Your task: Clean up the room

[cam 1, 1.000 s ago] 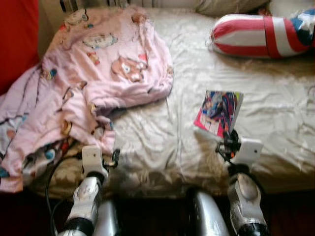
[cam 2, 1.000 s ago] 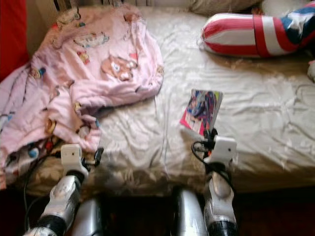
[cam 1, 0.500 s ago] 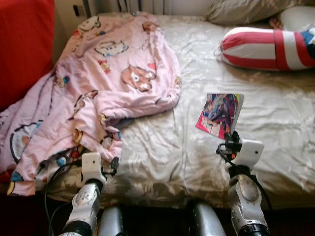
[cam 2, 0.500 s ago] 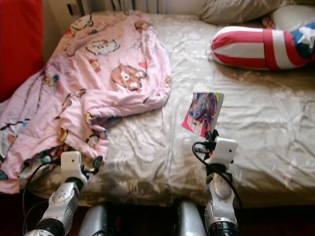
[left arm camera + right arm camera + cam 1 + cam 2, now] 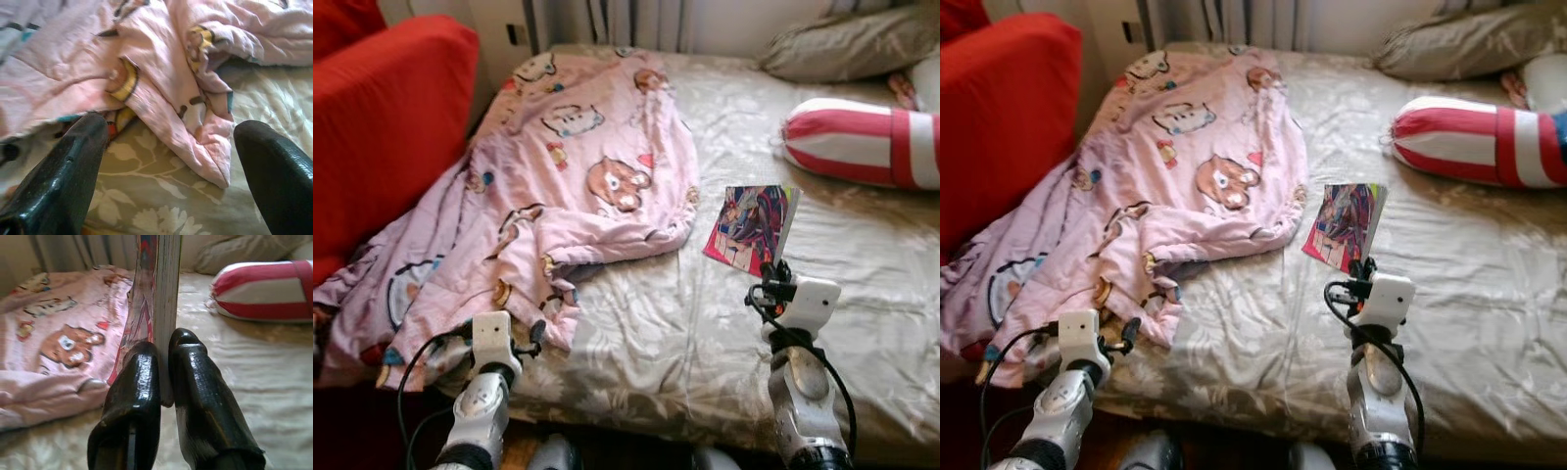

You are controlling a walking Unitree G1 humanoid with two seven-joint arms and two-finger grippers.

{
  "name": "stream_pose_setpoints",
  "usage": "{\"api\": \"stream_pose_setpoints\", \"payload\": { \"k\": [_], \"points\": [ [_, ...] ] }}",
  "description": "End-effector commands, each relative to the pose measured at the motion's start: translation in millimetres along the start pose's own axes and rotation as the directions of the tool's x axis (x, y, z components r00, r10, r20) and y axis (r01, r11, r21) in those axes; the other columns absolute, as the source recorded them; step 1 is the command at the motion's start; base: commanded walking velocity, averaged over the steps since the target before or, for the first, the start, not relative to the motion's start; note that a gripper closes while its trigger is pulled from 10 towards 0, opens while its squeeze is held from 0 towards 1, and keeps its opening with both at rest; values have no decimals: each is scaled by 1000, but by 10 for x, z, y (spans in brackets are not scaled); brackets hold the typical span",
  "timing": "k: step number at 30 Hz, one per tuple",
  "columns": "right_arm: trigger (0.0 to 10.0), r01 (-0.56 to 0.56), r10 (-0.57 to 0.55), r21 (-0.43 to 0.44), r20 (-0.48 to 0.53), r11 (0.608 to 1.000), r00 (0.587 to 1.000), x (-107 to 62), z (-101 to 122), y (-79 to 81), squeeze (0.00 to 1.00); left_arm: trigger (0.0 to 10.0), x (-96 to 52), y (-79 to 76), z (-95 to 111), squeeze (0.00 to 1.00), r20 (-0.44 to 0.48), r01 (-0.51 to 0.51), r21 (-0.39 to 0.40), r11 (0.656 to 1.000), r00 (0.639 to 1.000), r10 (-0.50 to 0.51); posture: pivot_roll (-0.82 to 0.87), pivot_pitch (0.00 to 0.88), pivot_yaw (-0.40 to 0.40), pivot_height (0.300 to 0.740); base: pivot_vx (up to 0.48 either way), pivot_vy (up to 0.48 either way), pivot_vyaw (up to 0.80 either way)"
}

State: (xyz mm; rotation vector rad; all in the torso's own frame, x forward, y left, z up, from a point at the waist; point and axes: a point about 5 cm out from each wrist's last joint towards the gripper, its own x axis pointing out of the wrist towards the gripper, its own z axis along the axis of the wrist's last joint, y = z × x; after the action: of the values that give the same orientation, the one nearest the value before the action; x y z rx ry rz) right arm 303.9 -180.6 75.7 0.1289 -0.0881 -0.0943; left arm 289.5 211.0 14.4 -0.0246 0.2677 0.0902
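— What was the robot doing at the bed (image 5: 705, 323)?

— Its right gripper (image 5: 164, 364) was pinched tight on the lower edge of a thin book (image 5: 751, 224) with a bright cover. It held the book upright, on edge, lifted off the sheet near the middle of the bed, right of the blanket. My guess is that gripping the edge was the only way to get two long fingers around something so flat.

— And the other arm?

— The left gripper (image 5: 171, 161) hovered at the near-left edge of the mattress, fingers spread wide, with nothing between them. It faced the loose corner of the pink cartoon blanket (image 5: 558, 186), which sprawled from the far left of the bed and spilled over the near edge beside a red armchair (image 5: 382, 127).

— Aiming for the blanket, then?

— It looked likely to me, but nothing was touching.

— Anything else lying about?

— A red-and-white striped cushion (image 5: 862, 142) at the far right, well apart from the book, and a grey pillow (image 5: 842, 54) beyond it.
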Motion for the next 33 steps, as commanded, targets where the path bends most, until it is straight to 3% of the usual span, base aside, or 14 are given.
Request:
{"api": "stream_pose_setpoints", "payload": {
  "k": [1,6,16,22,26,33],
  "points": [
    [10000,1,0,-11,44,1000,999,24,99,-15,0,10000,-29,8,-64,0,-23,0,6,1000,1000,1,36,77,-60,739,0,0,0],
    [10000,5,-5,-8,37,1000,999,9,70,-8,0,10000,-124,41,-280,0,-131,-2,31,1000,991,6,36,75,-60,739,0,0,0],
    [10000,15,-15,-8,49,1000,999,8,81,-22,0,10000,-245,101,-491,0,-234,-21,56,998,972,33,37,72,-67,739,0,0,0],
    [10000,28,-29,22,45,999,999,22,87,-29,0,10000,-257,92,-515,0,-245,-20,62,998,969,35,32,73,-68,739,0,-244,-129],
    [10000,24,-24,13,51,1000,998,20,93,-26,0,10000,-248,81,-507,0,-243,-19,65,998,969,34,33,72,-71,739,0,-359,-700],
    [10000,21,-21,2,54,1000,998,15,85,5,0,10000,-242,77,-500,0,-241,-18,66,998,970,34,31,69,-68,739,0,-358,0]
  ]
}}
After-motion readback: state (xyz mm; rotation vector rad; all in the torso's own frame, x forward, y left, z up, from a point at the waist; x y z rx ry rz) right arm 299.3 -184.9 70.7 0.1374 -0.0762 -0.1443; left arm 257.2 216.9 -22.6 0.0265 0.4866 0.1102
